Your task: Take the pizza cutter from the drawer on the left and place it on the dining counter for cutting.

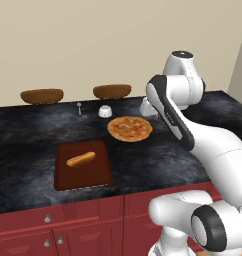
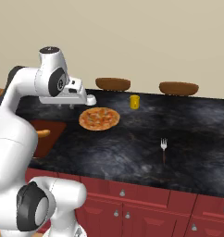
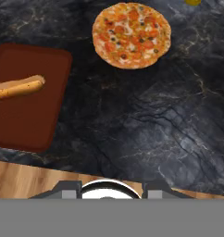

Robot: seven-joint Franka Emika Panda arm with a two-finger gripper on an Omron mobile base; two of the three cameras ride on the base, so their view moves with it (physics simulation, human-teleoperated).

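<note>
Black tabletop [image 1: 23, 135] with grey marbling over red drawer [image 1: 28, 220] fronts. Dark red board [image 1: 83, 172] bearing an orange-brown roll [image 1: 81, 159]; orange pizza [image 1: 130, 128] speckled red; yellow cup [image 2: 134, 102].

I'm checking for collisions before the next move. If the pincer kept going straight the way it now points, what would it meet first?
Most likely bare dining counter, between the cutting board and the pizza. The hand view looks down on that black stone stretch. Depth is hard to judge, so the exact touchdown spot is uncertain.

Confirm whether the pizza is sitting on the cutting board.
No. The pizza lies directly on the dining counter, apart from the dark red cutting board, which holds an orange-brown item.
</note>
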